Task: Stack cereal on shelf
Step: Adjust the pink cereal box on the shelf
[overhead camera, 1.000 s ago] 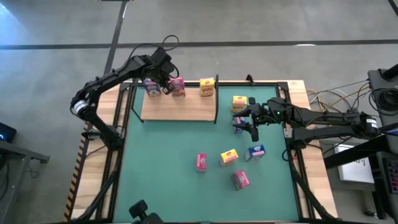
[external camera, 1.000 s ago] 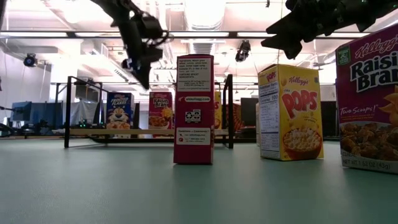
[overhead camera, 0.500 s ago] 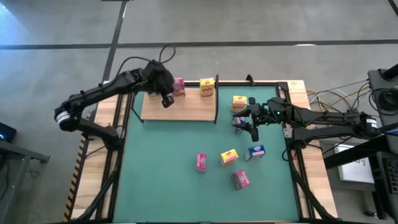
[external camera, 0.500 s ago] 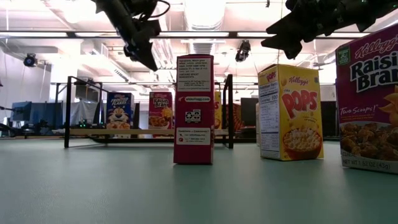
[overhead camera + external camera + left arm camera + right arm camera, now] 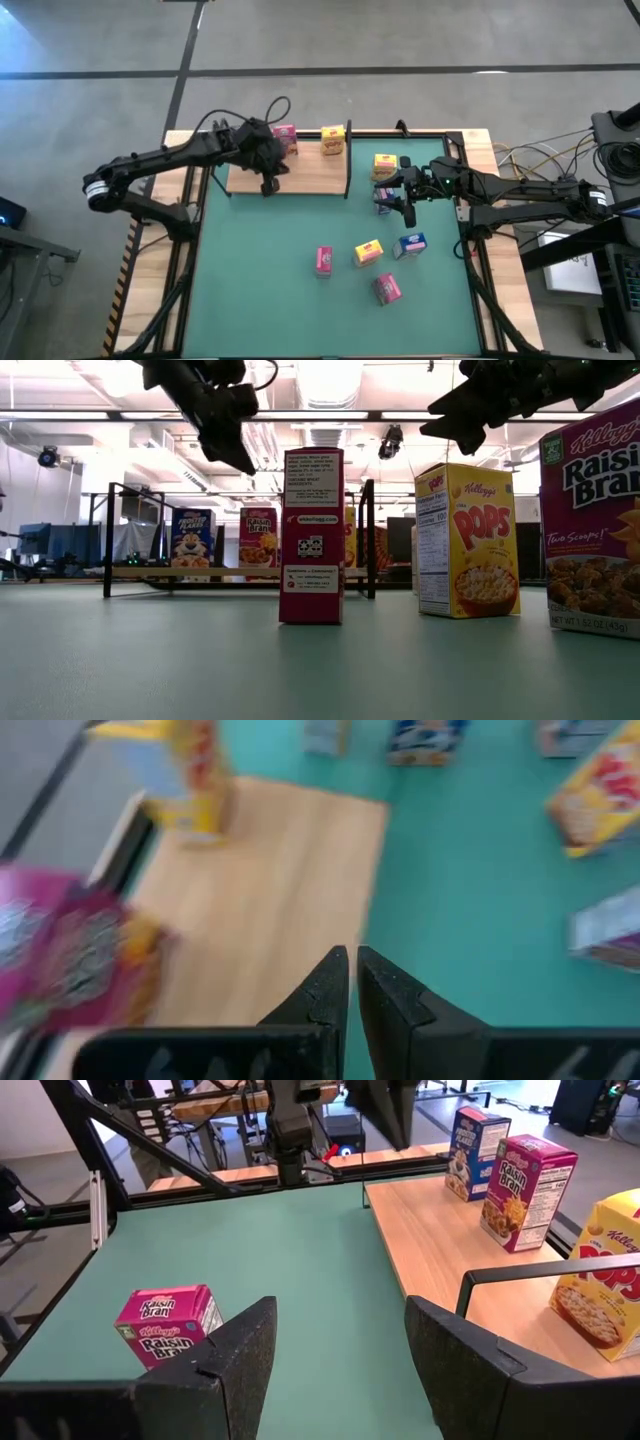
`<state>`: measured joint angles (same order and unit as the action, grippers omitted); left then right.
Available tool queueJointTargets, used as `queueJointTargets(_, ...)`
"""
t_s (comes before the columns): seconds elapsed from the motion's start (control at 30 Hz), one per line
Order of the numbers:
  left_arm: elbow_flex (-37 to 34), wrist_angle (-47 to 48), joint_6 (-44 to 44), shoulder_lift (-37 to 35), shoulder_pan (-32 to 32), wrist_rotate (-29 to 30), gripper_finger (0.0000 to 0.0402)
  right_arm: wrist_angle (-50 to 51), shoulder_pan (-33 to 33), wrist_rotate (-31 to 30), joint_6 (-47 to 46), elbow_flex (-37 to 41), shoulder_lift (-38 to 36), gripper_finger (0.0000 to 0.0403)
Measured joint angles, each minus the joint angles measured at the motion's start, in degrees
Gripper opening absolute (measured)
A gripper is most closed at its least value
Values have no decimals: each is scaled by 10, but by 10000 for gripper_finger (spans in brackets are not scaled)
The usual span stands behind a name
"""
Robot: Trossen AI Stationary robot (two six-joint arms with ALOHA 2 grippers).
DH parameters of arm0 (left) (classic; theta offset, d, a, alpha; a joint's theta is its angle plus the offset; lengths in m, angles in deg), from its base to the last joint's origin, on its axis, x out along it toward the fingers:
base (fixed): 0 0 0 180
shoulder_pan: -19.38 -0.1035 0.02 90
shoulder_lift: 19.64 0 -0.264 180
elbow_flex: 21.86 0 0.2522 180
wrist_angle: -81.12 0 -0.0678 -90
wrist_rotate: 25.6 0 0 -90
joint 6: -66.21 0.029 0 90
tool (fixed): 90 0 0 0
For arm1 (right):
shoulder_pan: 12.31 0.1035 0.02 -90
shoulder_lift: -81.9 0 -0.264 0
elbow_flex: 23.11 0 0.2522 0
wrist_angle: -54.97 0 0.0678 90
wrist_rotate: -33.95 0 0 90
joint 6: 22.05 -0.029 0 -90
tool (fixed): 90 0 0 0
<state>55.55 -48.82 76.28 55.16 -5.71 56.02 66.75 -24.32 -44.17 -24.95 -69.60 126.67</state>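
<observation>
The light-wood shelf (image 5: 300, 172) stands at the mat's far left. A blue box (image 5: 474, 1140), a pink one (image 5: 286, 138) and a yellow one (image 5: 333, 140) stand upright on it. My left gripper (image 5: 268, 182) hovers shut above the shelf's near edge, touching nothing. My right gripper (image 5: 402, 203) hangs open over a blue box (image 5: 383, 200) near the mat's right side, clear of it. On the mat stand a yellow box (image 5: 385, 165), a blue box (image 5: 411, 244), a yellow box (image 5: 368, 252) and two pink boxes (image 5: 323, 260) (image 5: 387, 289).
Black frame posts (image 5: 348, 160) rise along the shelf's right end and left end (image 5: 108, 540). Bare green mat (image 5: 260, 280) lies at the near left. In the low view a pink box (image 5: 311, 535) and a yellow box (image 5: 466, 540) stand close to the camera.
My left gripper has drawn back from the boxes at the shelf's far left and moved toward the table's near edge, ending over the shelf's near edge. The boxes and my right arm have stayed where they were.
</observation>
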Motion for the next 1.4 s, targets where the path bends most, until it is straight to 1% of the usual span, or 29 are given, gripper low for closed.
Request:
queueJointTargets(0.13,-17,-45,-1,7,20,-1,9,0,0,0,-1,0,0,209)
queueJointTargets(0.3,-28,-59,0,20,24,5,9,0,0,0,-1,0,0,209)
queueJointTargets(0.37,-28,-65,8,26,23,34,9,0,0,0,-1,0,0,209)
queueJointTargets(0.47,-28,-73,17,33,19,97,9,0,0,0,-1,0,0,209)
queueJointTargets(0.6,-28,-84,23,45,8,155,9,0,0,0,0,-1,0,209)
queueJointTargets(0.8,-28,-84,71,76,-37,245,9,0,0,0,1,-1,0,209)
queueJointTargets(1.0,-28,-92,80,111,-92,249,9,0,0,0,-1,-1,0,209)
queueJointTargets(1.13,-28,-100,78,123,-106,249,9,0,0,0,0,-1,0,209)
queueJointTargets(1.27,-27,-103,69,123,-106,249,9,0,0,0,-1,-1,0,209)
queueJointTargets(1.33,-27,-98,58,122,-102,237,9,0,0,0,-1,-1,0,209)
queueJointTargets(1.4,-27,-93,46,119,-96,201,9,0,0,0,-1,-1,0,209)
